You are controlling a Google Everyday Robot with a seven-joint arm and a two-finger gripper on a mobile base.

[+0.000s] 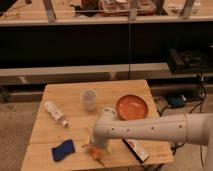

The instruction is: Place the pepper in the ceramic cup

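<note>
The orange pepper (96, 152) lies on the wooden table (75, 95) near its front edge, partly hidden by my arm. My gripper (98, 146) is down at the pepper, at the end of the white arm that reaches in from the right. The ceramic cup (88, 99), a pale tumbler, stands upright near the table's middle, well behind the gripper.
An orange bowl (132, 106) sits right of the cup. A white bottle (55, 113) lies on its side at the left. A blue sponge (63, 150) lies at the front left. A dark flat packet (136, 149) lies at the front right, under the arm.
</note>
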